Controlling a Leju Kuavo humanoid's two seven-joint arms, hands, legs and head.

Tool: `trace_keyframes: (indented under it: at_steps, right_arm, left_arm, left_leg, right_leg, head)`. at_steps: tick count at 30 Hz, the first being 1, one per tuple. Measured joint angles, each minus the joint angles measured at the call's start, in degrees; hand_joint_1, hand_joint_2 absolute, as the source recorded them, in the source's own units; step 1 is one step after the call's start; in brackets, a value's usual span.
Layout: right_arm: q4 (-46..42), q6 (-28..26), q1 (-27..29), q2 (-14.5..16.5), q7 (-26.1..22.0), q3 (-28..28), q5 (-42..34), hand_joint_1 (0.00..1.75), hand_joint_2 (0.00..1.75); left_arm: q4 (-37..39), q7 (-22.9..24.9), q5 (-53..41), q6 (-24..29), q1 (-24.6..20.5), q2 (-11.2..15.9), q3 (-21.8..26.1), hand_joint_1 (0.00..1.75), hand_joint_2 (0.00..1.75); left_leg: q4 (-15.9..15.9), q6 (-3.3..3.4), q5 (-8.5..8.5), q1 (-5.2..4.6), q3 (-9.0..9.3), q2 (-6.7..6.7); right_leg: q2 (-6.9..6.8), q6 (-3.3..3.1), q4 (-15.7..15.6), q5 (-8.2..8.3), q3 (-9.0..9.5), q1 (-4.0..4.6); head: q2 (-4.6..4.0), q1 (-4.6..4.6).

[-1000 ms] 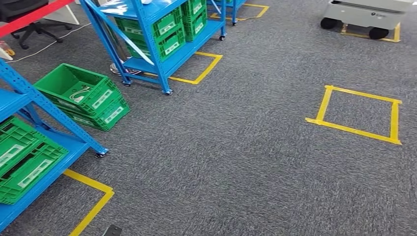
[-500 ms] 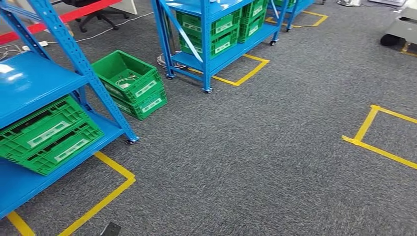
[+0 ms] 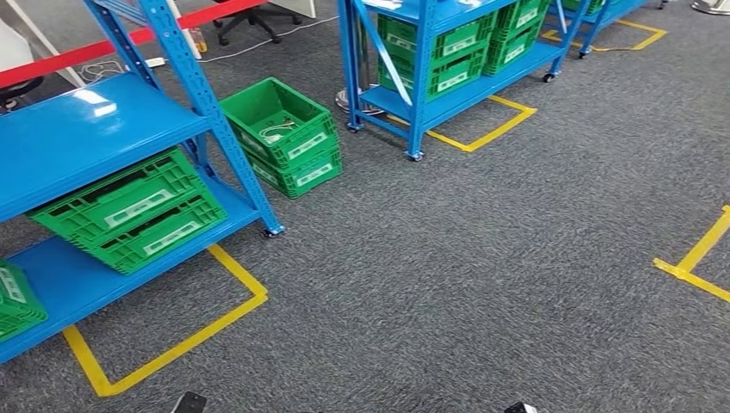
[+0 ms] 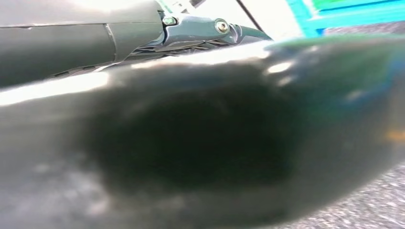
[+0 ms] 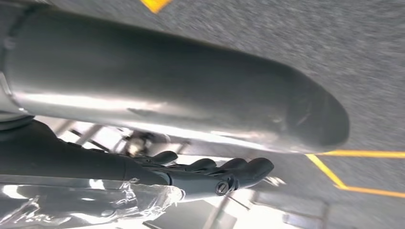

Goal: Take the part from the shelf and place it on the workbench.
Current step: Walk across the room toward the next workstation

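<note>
A blue shelf rack (image 3: 103, 129) stands at the left of the head view, with green crates (image 3: 138, 215) stacked on its lower level. I cannot make out the part itself. A dark tip of my left hand (image 3: 189, 403) shows at the bottom edge, hanging low. In the left wrist view the left hand (image 4: 196, 28) fills most of the picture, its fingers partly seen. My right hand (image 5: 215, 174) hangs beside my body with its dark fingers stretched out and nothing in them. Its tip (image 3: 519, 408) also shows in the head view.
Two stacked green crates (image 3: 288, 138) sit on the grey carpet beside the near rack, the top one holding white items. A second blue rack (image 3: 448, 60) with green crates stands further back. Yellow tape frames (image 3: 172, 344) mark the floor. An office chair (image 3: 254, 17) stands at the back.
The whole picture has shifted to the right, so the camera has turned left. The near blue rack takes up more of the view. My hands still hang low.
</note>
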Motion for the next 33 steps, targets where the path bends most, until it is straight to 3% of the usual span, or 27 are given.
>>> trace_keyframes:
  at_steps: [2,4,6,8,10,11,12,13,15,17,19,21,23,25,27,28,29,30,32,33]
  right_arm:
    - [-1.0,0.0,0.2,0.0,-0.1,0.6,0.0,0.00,0.00]
    - [-1.7,0.0,0.4,0.0,-0.2,0.9,0.0,0.00,0.00]
    - [-2.3,0.0,0.4,0.0,-0.2,1.2,0.0,0.00,0.00]
    - [-2.7,0.0,0.4,0.0,-0.3,1.5,0.0,0.00,0.00]
    - [-2.9,0.0,0.6,0.0,-0.3,1.5,0.0,0.00,0.00]
    - [-2.9,0.0,0.8,0.0,-0.3,1.5,0.0,0.00,0.00]
    - [-2.9,0.0,0.9,0.0,-0.3,1.5,0.0,0.00,0.00]
    - [-3.0,0.0,0.9,0.0,-0.4,1.5,0.0,0.00,0.00]
    - [-3.0,0.0,1.0,0.0,-0.6,1.5,0.0,0.00,0.00]
    - [-3.2,0.0,0.9,0.0,-0.8,1.5,0.0,0.00,0.00]
    - [-3.2,0.0,0.9,0.0,-1.1,1.5,0.0,0.00,0.00]
    - [-3.3,0.0,0.9,0.0,-1.2,1.5,-0.2,0.00,0.00]
    - [-3.4,0.0,0.9,0.0,-0.4,1.8,-0.8,0.00,0.00]
    - [-3.4,0.0,1.2,0.1,0.4,2.4,-1.1,0.00,0.00]
    - [-3.5,0.0,1.5,0.2,0.3,2.7,-0.7,0.00,0.00]
    - [-3.5,0.0,1.6,0.3,-0.1,2.7,-0.5,0.00,0.00]
    - [-3.6,0.0,1.6,0.4,-0.8,2.6,-0.4,0.00,0.00]
    - [-3.6,0.0,1.6,0.5,-1.5,2.4,-0.4,0.00,0.00]
    - [-3.7,0.0,1.5,0.7,-2.1,2.1,-0.3,0.00,0.00]
    - [-3.7,0.0,1.5,0.8,-2.0,2.0,-0.3,0.00,0.00]
  left_arm:
    - [0.0,-0.1,0.0,0.0,-0.3,-0.1,0.1,0.00,0.00]
    - [0.0,-0.1,0.0,0.0,-0.5,-0.2,0.2,0.00,0.00]
    - [0.0,-0.1,0.0,0.0,-0.3,-0.2,0.4,0.00,0.00]
    - [0.0,-0.1,0.0,0.0,-0.1,-0.2,0.6,0.00,0.00]
    - [0.0,-0.1,0.0,0.0,-0.3,-0.3,0.7,0.00,0.00]
    - [0.0,-0.1,0.0,0.0,-0.3,-0.3,0.8,0.00,0.00]
    - [0.0,-0.1,0.0,0.0,-0.3,-0.3,0.9,0.00,0.00]
    - [0.0,-0.1,0.0,0.0,-0.3,-0.3,1.0,0.00,0.00]
    - [0.0,-0.1,0.0,0.0,-0.3,-0.4,1.1,0.00,0.00]
    - [0.0,-0.1,0.0,0.0,-0.4,-0.3,1.1,0.00,0.00]
    - [0.0,-0.1,0.0,0.0,-0.4,-0.3,1.2,0.00,0.00]
    - [0.0,-0.1,0.0,0.0,-0.3,-0.2,1.3,0.00,0.00]
    - [0.0,-0.1,0.0,0.0,-0.2,-0.2,1.5,0.00,0.00]
    - [0.0,-0.1,0.0,0.0,-0.5,-0.1,1.5,0.00,0.00]
    - [0.1,-0.1,0.0,0.0,-0.6,-0.1,1.6,0.00,0.00]
    - [0.1,0.0,0.0,0.0,-0.6,-0.1,1.7,0.00,0.00]
    - [0.1,0.1,0.0,0.0,-0.6,-0.1,1.8,0.00,0.00]
    - [0.2,0.3,0.0,0.0,-0.6,-0.1,1.9,0.00,0.00]
    - [0.2,0.5,0.0,0.0,-0.7,-0.1,2.0,0.00,0.00]
    - [0.3,0.5,0.0,0.0,-0.8,-0.1,2.0,0.00,0.00]
  left_leg:
    - [-7.1,0.41,2.47,-0.33,3.69,2.46]
    - [-9.6,0.81,2.69,-0.59,4.75,3.18]
    - [-9.9,1.35,2.80,-0.46,4.68,1.94]
    - [-10.1,1.93,3.04,-0.12,4.77,0.85]
    - [-10.1,2.31,3.19,0.06,4.73,-0.38]
    - [-10.1,2.39,3.23,0.07,4.71,-1.08]
    - [-10.1,2.42,3.24,0.08,4.71,-1.82]
    - [-10.1,2.41,3.24,0.11,4.73,-2.56]
    - [-10.0,2.17,3.25,0.31,4.81,-4.09]
    - [-9.6,1.52,3.19,0.41,4.67,-5.56]
    - [-9.6,0.74,3.37,0.47,4.29,-6.72]
    - [-9.9,0.03,3.76,0.74,3.92,-7.58]
    - [-8.2,-0.50,2.60,0.65,2.97,-5.78]
    - [-2.1,-0.77,-0.95,0.42,0.11,-2.61]
    - [5.0,-0.88,-3.89,0.43,-3.21,-1.38]
    - [6.4,-0.82,-3.97,0.42,-3.82,-1.22]
    - [5.7,-0.69,-2.99,0.40,-3.34,-1.10]
    - [3.1,-0.48,-1.27,0.33,-1.84,-0.75]
    - [-4.6,0.14,1.91,-0.12,2.39,1.64]
    - [-7.4,0.43,2.62,-0.34,3.83,2.69]
  right_leg:
    - [-1.12,0.46,0.2,-0.33,0.12,0.34]
    - [-2.25,1.01,0.2,-0.61,0.25,0.68]
    - [-2.59,1.59,0.2,-0.89,0.54,0.62]
    - [-0.07,2.28,2.4,-2.54,-0.27,0.42]
    - [2.65,2.71,9.3,-5.98,-3.43,0.26]
    - [3.00,2.82,13.1,-7.44,-5.35,0.22]
    - [3.11,2.89,15.9,-8.09,-6.86,0.19]
    - [3.12,2.95,16.5,-7.60,-7.46,0.13]
    - [3.74,3.11,11.3,-3.75,-5.44,-0.20]
    - [6.34,3.30,3.9,-0.73,-2.19,-0.79]
    - [7.91,2.84,1.0,-0.35,-0.80,-0.95]
    - [6.86,1.83,0.8,-0.10,-0.56,-0.77]
    - [5.59,1.01,0.6,0.24,-0.51,-0.77]
    - [4.10,0.52,0.5,0.31,-0.59,-0.63]
    - [2.43,0.29,0.5,0.23,-0.72,-0.39]
    - [1.65,0.22,0.5,0.19,-0.73,-0.30]
    - [0.92,0.20,0.5,0.15,-0.70,-0.24]
    - [0.26,0.22,0.5,0.10,-0.61,-0.19]
    - [-0.91,0.51,0.6,-0.15,-0.40,0.04]
    - [-1.45,0.76,0.7,-0.29,-0.44,0.23]
  head:
    - [0.00,-0.06]
    - [0.00,-0.01]
    - [0.00,0.10]
    - [0.00,0.32]
    - [0.00,0.59]
    - [0.00,0.61]
    - [0.00,0.62]
    - [0.00,0.62]
    - [0.00,0.61]
    - [0.00,0.69]
    - [0.00,0.75]
    - [0.00,0.72]
    - [0.00,0.39]
    - [0.00,-0.06]
    - [0.00,-0.18]
    - [0.00,-0.18]
    - [0.00,-0.19]
    - [0.00,-0.19]
    - [0.00,-0.25]
    - [0.00,-0.22]
